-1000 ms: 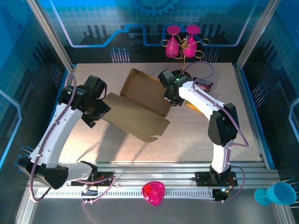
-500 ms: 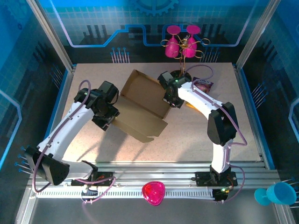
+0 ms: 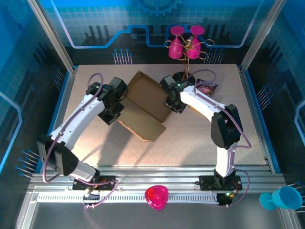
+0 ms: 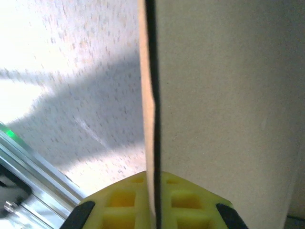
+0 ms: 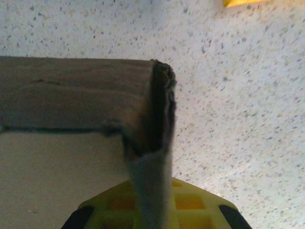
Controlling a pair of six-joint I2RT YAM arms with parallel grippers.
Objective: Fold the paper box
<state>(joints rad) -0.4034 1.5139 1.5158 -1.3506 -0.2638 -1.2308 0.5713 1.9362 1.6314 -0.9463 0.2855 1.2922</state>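
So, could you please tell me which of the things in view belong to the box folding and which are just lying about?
Part of the job:
paper box
left gripper and right gripper, each shut on an edge of it

Just lying about:
pink goblets
purple snack bag
pink heart-shaped object
blue cup

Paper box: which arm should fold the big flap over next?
Probably left. The left gripper is clamped on the big flap of the paper box, while the right gripper pinches a tray wall corner, steadying it.
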